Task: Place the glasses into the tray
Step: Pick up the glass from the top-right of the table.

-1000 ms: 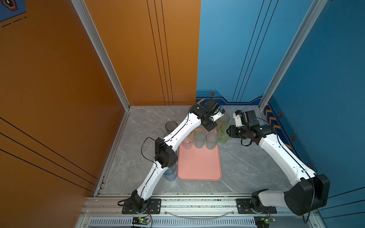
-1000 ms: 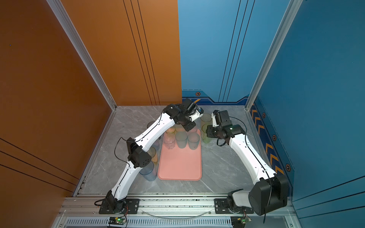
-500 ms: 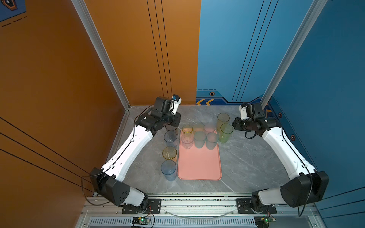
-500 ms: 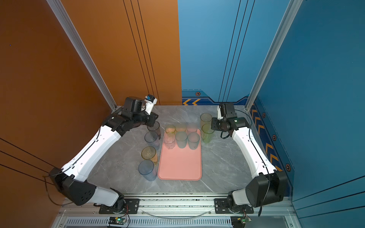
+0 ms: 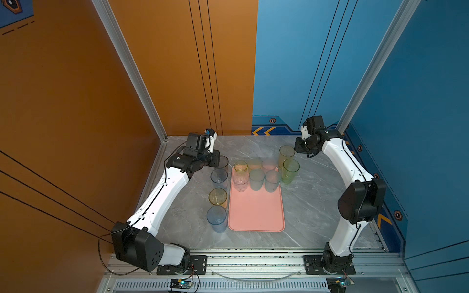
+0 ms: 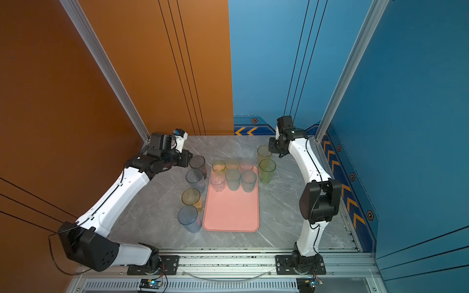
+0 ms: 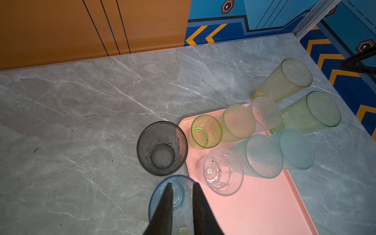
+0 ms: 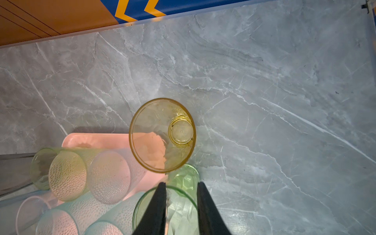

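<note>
— Salmon plastic, half bare: counting six glasses point(image 5: 256, 178), upright and tinted see-through, crowded at the upper end of the tray point(image 5: 256, 213), centre frame.
— Just pulled off it: left fingers point(image 7: 162, 211) out toward upper left, right fingers point(image 8: 205, 209) toward upper right. Carrying nothing, so six more waiting on the counter point(image 5: 317, 203).
— Grip?
— Parted narrowly, both empty; aimed at the blue glass point(image 7: 179, 197) and the green glass point(image 8: 181, 207).
</note>
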Robot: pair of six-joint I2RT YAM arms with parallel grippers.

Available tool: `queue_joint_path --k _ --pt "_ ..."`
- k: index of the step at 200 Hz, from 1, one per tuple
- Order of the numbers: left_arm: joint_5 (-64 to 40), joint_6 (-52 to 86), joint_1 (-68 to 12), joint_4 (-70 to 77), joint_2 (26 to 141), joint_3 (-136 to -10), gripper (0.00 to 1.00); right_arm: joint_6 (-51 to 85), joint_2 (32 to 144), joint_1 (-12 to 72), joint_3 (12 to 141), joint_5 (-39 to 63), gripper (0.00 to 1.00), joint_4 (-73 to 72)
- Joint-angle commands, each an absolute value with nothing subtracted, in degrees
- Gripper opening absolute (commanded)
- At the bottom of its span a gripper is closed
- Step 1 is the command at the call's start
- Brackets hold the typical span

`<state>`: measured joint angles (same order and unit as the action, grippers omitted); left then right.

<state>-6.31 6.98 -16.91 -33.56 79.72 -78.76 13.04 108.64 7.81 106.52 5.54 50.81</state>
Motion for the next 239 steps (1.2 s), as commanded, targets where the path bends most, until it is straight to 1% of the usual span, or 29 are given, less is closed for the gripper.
queue_joint_path --k 1,34,207,211,239 --pt "-8.3 7.1 -16.6 -32.3 80.6 -78.3 0.2 11.5 111.9 7.3 110.9 2.9 0.25 56.3" --pt "-8.9 7.1 -16.4 -32.1 80.5 -78.6 0.2 11.5 114.3 7.1 113.1 0.2 0.24 57.0" --pt "-10.3 7.1 -16.5 -31.2 81.2 -79.0 0.2 11.6 118.4 7.5 115.3 4.2 0.24 56.9" --pt "-10.2 7.1 -16.5 -31.2 81.3 -79.1 0.2 11.7 120.0 7.5 115.4 4.2 0.24 56.9" --pt "-10.2 6.9 -16.4 -31.1 81.4 -79.1 0.2 11.9 121.2 7.6 116.1 4.6 0.24 57.0"
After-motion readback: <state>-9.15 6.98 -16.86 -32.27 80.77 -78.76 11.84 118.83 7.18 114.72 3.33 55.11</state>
